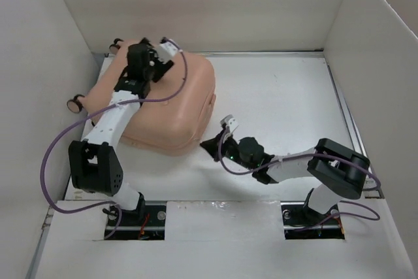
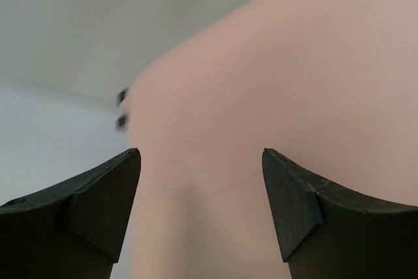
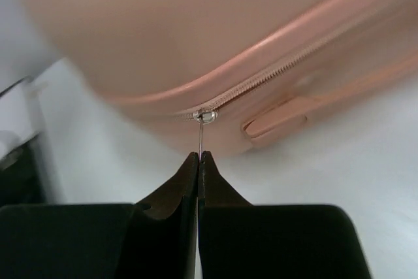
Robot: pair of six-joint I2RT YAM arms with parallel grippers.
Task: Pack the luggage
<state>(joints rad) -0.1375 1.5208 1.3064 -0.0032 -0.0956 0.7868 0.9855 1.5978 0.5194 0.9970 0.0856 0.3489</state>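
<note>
The salmon-pink luggage point(image 1: 173, 106) lies closed and flat at the back left of the table, wheels toward the left wall. My left gripper point(image 1: 155, 63) is open and is moving quickly over its top shell point(image 2: 274, 96), fingers spread on either side. My right gripper point(image 1: 210, 146) is at the suitcase's near right corner, shut on the thin metal zipper pull point(image 3: 200, 136), which hangs from the slider point(image 3: 206, 116) on the zipper line. A pink tab point(image 3: 274, 125) sits just right of the slider.
White walls enclose the table on the left, back and right. Two small wheels point(image 1: 76, 102) stick out on the suitcase's left side, two more point(image 1: 116, 45) near the back wall. Purple cables loop off both arms.
</note>
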